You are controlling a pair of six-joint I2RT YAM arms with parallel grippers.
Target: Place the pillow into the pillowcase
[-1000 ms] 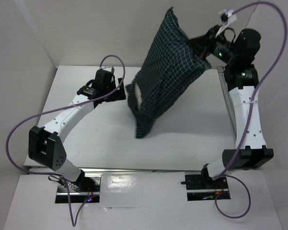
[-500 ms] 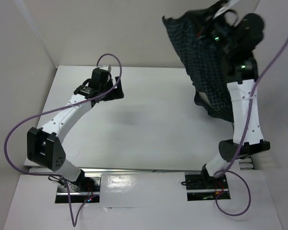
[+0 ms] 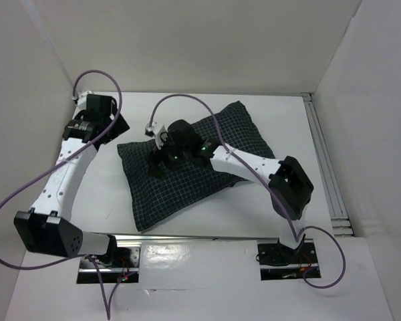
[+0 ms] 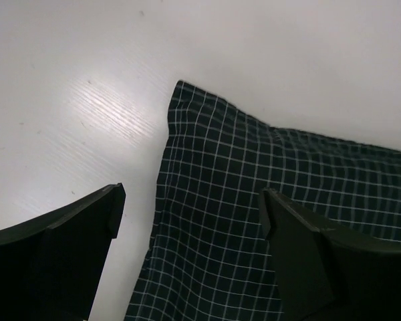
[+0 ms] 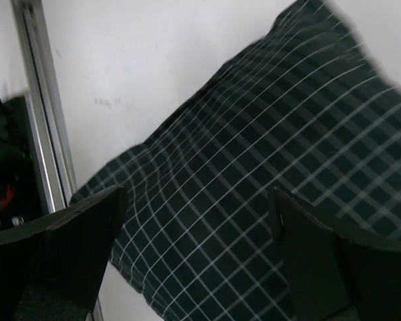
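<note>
The pillowcase (image 3: 180,194) lies slantwise mid-table, plump and pillow-shaped, made of navy cloth with a fine white grid; the pillow itself is hidden. Both claws gape wide and hold nothing: the left gripper (image 4: 192,204) is above its far-left corner, the right gripper (image 5: 197,200) over its left part. Bare white table (image 3: 287,120) surrounds every edge.

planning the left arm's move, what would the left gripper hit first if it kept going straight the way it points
Most likely the pillowcase: the open left gripper frames its corner in the wrist view, with bare table beside the cloth's edge. Depth is unclear, so it may land right at that edge.
</note>
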